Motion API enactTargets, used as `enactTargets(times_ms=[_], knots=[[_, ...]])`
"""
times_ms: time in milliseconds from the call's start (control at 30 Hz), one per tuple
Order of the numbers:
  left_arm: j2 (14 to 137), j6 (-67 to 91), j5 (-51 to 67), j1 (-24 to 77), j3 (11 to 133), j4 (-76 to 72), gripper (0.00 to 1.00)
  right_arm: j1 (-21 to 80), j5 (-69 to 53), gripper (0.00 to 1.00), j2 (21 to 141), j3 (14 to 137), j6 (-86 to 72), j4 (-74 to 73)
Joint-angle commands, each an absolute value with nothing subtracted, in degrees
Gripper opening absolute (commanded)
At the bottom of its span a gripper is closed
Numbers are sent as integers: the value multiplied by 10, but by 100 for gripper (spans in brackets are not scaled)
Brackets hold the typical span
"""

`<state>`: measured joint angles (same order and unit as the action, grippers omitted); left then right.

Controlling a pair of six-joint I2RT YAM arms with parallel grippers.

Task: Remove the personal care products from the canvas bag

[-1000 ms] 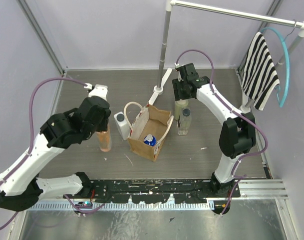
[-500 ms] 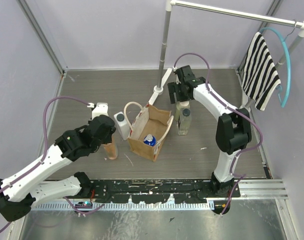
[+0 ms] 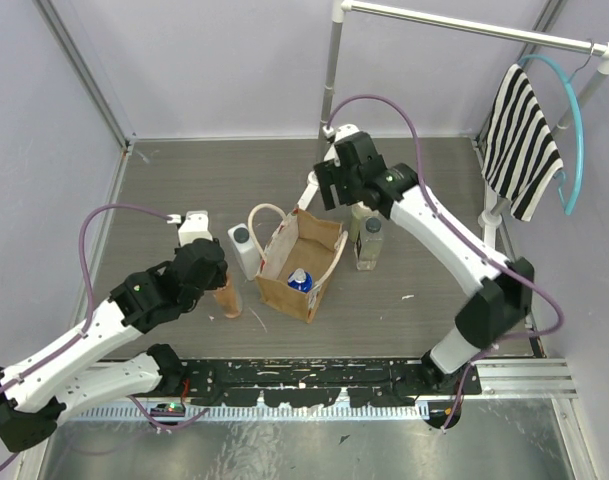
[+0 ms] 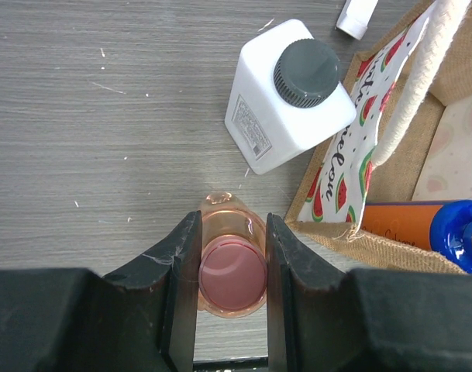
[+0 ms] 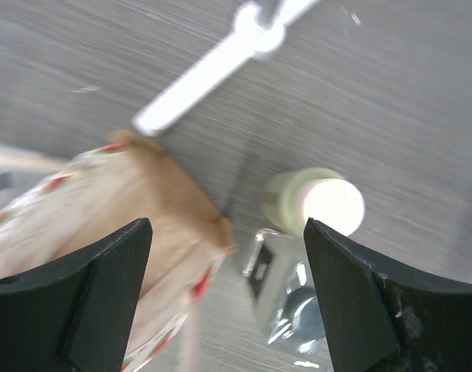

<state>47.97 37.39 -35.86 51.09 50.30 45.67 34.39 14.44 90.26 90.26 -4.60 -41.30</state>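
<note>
The canvas bag [image 3: 302, 262] stands open mid-table, and a blue-capped bottle [image 3: 300, 280] lies inside it. My left gripper [image 3: 224, 292] is shut on the slim peach bottle [image 4: 232, 271] with the pink cap, which is upright on the table left of the bag [image 4: 391, 155]. A white squarish bottle [image 4: 286, 93] stands between them. The cream bottle [image 3: 359, 215] and the clear bottle [image 3: 370, 240] stand right of the bag. My right gripper [image 3: 336, 185] hovers open above the bag's far corner. In its wrist view the cream bottle [image 5: 321, 203] and clear bottle [image 5: 294, 302] show between the fingers.
A clothes rack pole [image 3: 329, 90] rises behind the bag, and its white foot [image 3: 319, 180] lies under my right wrist. A black-and-white striped cloth [image 3: 524, 140] on a teal hanger hangs at the right. Walls close the table on three sides.
My left arm moved down with the peach bottle, setting it lower. The right gripper opened, released the cream bottle and shifted left toward the bag.
</note>
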Motion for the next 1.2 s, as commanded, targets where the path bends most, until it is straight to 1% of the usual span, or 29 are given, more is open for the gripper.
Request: enactTargets(times_ms=[0, 33, 133, 200, 233, 333, 400, 667, 1033, 1167], knots=[[501, 406, -340, 510, 487, 414, 7, 405, 133, 85, 840, 932, -45, -430], [508, 407, -334, 510, 487, 413, 10, 415, 131, 85, 839, 934, -49, -440], [528, 409, -321, 510, 491, 413, 31, 431, 73, 84, 830, 933, -63, -461], [536, 410, -316, 510, 494, 411, 41, 437, 21, 84, 821, 919, -74, -458], [537, 410, -315, 510, 496, 411, 43, 438, -6, 84, 822, 912, -84, -460], [540, 405, -311, 511, 507, 411, 45, 453, -43, 83, 834, 892, -96, -477], [538, 401, -315, 510, 516, 415, 48, 472, -43, 83, 839, 872, -102, -477], [513, 393, -336, 510, 527, 431, 55, 513, -53, 82, 858, 817, -130, -441], [492, 394, -335, 510, 516, 436, 57, 529, -17, 82, 903, 771, -197, -395], [488, 393, -337, 510, 518, 445, 57, 541, 25, 81, 921, 783, -206, -419]])
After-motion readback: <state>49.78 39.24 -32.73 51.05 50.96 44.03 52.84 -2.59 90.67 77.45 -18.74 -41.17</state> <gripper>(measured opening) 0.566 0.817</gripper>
